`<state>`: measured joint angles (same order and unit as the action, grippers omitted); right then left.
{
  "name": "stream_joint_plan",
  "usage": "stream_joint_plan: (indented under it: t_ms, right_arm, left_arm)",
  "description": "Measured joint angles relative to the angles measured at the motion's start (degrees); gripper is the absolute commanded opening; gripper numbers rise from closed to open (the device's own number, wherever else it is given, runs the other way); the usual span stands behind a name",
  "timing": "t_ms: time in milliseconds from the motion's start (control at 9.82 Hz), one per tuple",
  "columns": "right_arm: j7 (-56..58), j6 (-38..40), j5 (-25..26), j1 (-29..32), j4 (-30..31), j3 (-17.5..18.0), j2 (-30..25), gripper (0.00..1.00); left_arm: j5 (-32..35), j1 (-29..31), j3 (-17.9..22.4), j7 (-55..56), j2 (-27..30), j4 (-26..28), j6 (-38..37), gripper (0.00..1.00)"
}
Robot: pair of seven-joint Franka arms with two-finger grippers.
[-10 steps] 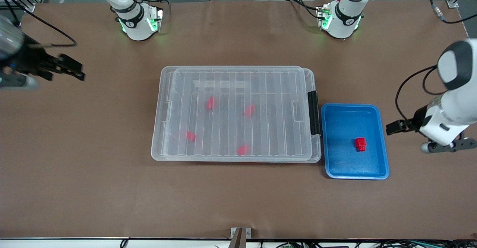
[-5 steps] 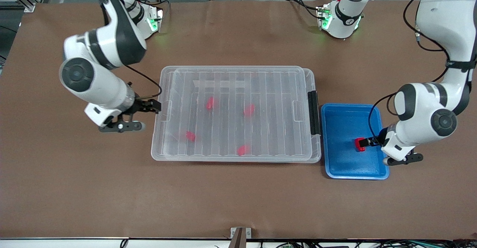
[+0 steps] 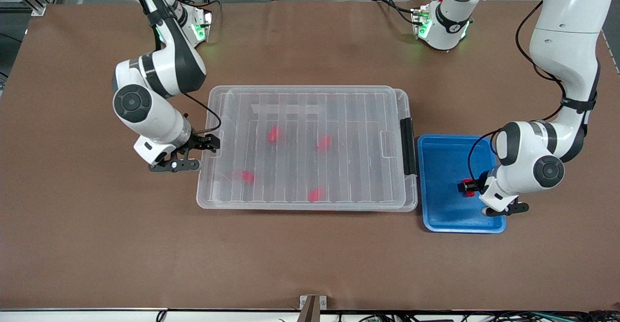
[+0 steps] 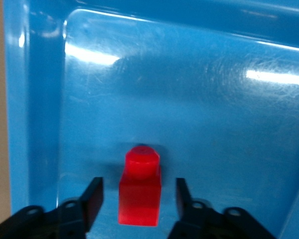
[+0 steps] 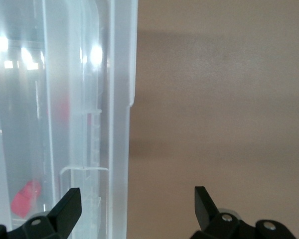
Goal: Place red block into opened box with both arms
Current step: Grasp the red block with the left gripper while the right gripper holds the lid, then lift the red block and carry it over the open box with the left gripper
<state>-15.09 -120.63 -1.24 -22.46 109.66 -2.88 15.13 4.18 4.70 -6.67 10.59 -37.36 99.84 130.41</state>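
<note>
A red block (image 3: 465,187) (image 4: 139,191) lies in the blue tray (image 3: 445,157) (image 4: 40,99). My left gripper (image 3: 470,186) (image 4: 138,188) is low in the tray, one finger on each side of the block. A narrow gap shows on both sides, so it is open. The clear box (image 3: 310,88) (image 5: 117,124) has its ribbed lid lying on it. Several red blocks (image 3: 273,134) (image 5: 25,198) show through the lid. My right gripper (image 3: 210,143) (image 5: 134,199) is open at the box's short end toward the right arm, astride the rim.
The box's black latch (image 3: 408,146) faces the blue tray, which sits right beside that end. Both arm bases (image 3: 181,26) (image 3: 443,22) stand along the table edge farthest from the front camera. Bare brown table (image 3: 310,254) surrounds the box and tray.
Both arms swung in from the table's ends. The left gripper dropped into the tray around the block and its fingers narrowed. The right gripper reached the box's short end.
</note>
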Motion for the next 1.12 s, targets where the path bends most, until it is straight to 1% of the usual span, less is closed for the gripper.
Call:
stream_joint_plan:
  t_ms: [102,204,407,509,713,917,1120]
  right_arm:
    - [0.0,-0.6,0.1,-0.1,0.4,0.0,0.0,1.00]
    - [0.0,-0.8,0.1,-0.2,0.6,0.0,0.0,1.00]
    - [0.0,-0.8,1.6,-0.3,0.9,0.0,0.0,1.00]
    - [0.0,-0.8,2.8,-0.1,1.2,-0.2,0.0,1.00]
    - [0.0,-0.4,3.6,0.7,1.2,-0.5,-0.1,1.00]
    - [0.8,1.5,4.9,2.7,1.2,-0.7,-0.3,1.00]
    - [3.5,3.9,5.4,5.6,1.2,-1.0,-1.0,1.00]
  left_arm:
    - [0.0,-0.1,0.0,0.1,-0.1,0.0,0.0,0.07]
    - [0.0,0.0,0.0,0.1,-0.1,-0.1,0.0,0.00]
    - [0.1,0.2,0.0,0.1,0.2,-1.1,-0.2,0.00]
    - [0.1,0.2,0.0,0.1,1.5,-2.3,-1.7,0.00]
    - [0.1,0.0,-1.3,0.1,7.3,-4.4,-8.4,0.00]
    - [0.1,-0.2,-4.8,0.8,14.7,-5.0,-14.7,0.00]
    - [0.1,-0.4,-9.0,5.2,19.5,-4.9,-20.3,0.00]
